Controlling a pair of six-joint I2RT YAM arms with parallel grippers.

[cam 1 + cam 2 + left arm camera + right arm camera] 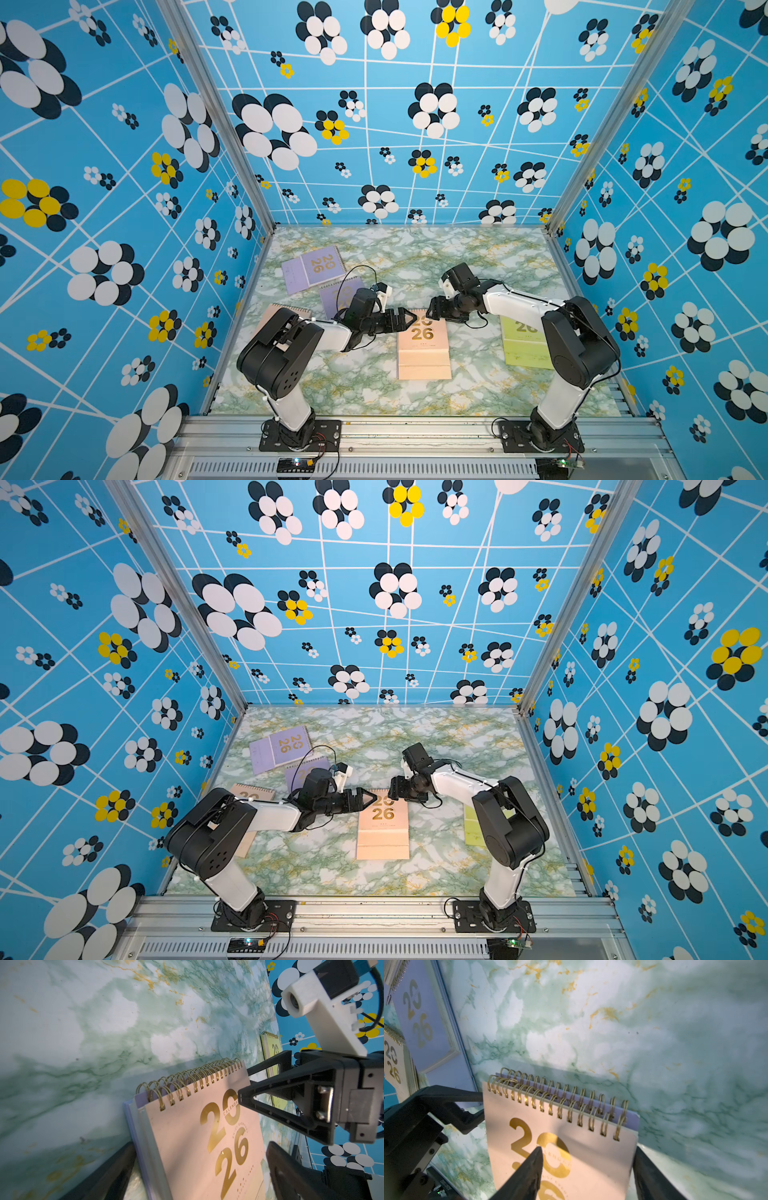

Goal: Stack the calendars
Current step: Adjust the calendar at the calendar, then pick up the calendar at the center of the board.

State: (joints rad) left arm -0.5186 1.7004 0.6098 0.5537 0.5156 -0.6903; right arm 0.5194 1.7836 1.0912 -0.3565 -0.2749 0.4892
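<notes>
A peach-pink calendar (pixel 423 347) (pixel 197 1147) (pixel 560 1157) lies on a lavender calendar (pixel 133 1126) (pixel 632 1119) mid-table, spirals away from the arms. My left gripper (pixel 406 320) (pixel 199 1178) is open at its upper left corner, with a finger on either side of the pair. My right gripper (pixel 435 309) (pixel 587 1153) is open at the upper right corner. One fingertip (pixel 536 1157) rests on the gold "20"; the other finger (pixel 652 1178) is beside the edge. Two more lavender calendars (pixel 320 264) (pixel 332 297), another peach one (pixel 280 313) and a yellow-green one (pixel 521 345) lie apart.
The marble-patterned table (pixel 415 257) is walled by blue flowered panels on three sides. The left arm covers part of the peach calendar at the left. The right arm (pixel 577 340) covers part of the yellow-green one. An aluminium rail (pixel 415 432) runs along the front.
</notes>
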